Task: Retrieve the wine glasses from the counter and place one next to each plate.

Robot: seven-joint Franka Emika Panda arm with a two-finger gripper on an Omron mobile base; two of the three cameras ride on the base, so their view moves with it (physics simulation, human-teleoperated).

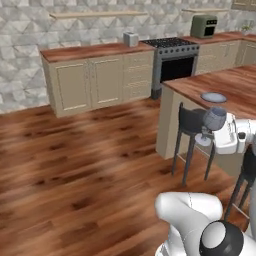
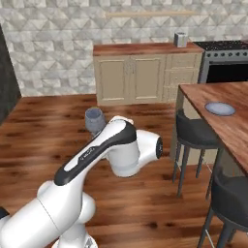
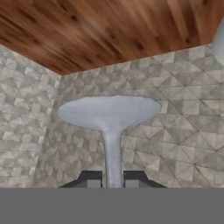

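1. My gripper (image 3: 112,179) is closed on the thin stem of a wine glass (image 3: 110,124); in the hand view the two dark fingertips (image 3: 90,178) sit either side of the stem, with the flat disc foot spread out beyond them.
2. The hand view looks along the stem towards grey patterned tile wall, with wood floor across the top of that picture, so the hand is clearly rolled.
3. In the left base view the glass's rounded grey-blue bowl (image 1: 215,118) shows just beside my white hand, in the air in front of the island (image 1: 235,85) and above a dark stool (image 1: 190,121).
4. In the right base view the same bowl (image 2: 95,119) peeks out behind my forearm, over the wood floor (image 2: 58,131).
5. On the island's wood top lies one round grey-blue plate (image 1: 213,97), well apart from the glass I carry; the right base view shows it too (image 2: 220,108), close to the island's near edge.
6. Further back, the worktop (image 1: 95,50) with beige cabinet doors runs along the tiled wall, a small grey toaster (image 1: 130,39) on its end beside the dark stove (image 1: 172,60).
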